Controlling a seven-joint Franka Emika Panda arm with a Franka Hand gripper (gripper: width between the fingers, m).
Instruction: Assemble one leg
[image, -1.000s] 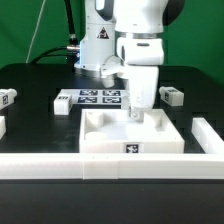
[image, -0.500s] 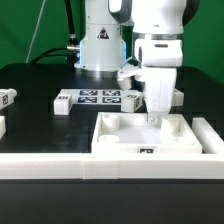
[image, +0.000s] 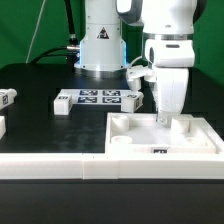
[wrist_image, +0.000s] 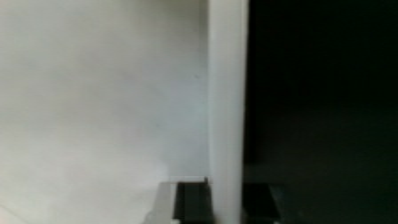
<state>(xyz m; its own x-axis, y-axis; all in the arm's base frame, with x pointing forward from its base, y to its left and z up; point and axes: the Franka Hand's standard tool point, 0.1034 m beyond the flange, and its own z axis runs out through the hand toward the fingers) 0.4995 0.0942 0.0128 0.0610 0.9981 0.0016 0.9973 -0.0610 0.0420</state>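
My gripper (image: 168, 118) points straight down and is shut on the far rim of the large white tray (image: 140, 141), which lies at the exterior view's right. In the wrist view my gripper (wrist_image: 228, 205) has one dark finger (wrist_image: 192, 206) on each side of the upright rim wall (wrist_image: 228, 90), with the tray's floor (wrist_image: 107, 100) on one side and black table on the other. Small white legs with markers lie at the exterior view's left: one (image: 63, 103) beside the marker board, one (image: 8, 97) further left.
The marker board (image: 100, 97) lies behind the tray, in front of the robot's base. A long white rail (image: 60, 166) runs along the table's front edge. Another small white piece (image: 2, 127) shows at the left edge.
The tray has slid toward the exterior view's right with my gripper holding its rim. The leg seen earlier at the right is now hidden behind my gripper.
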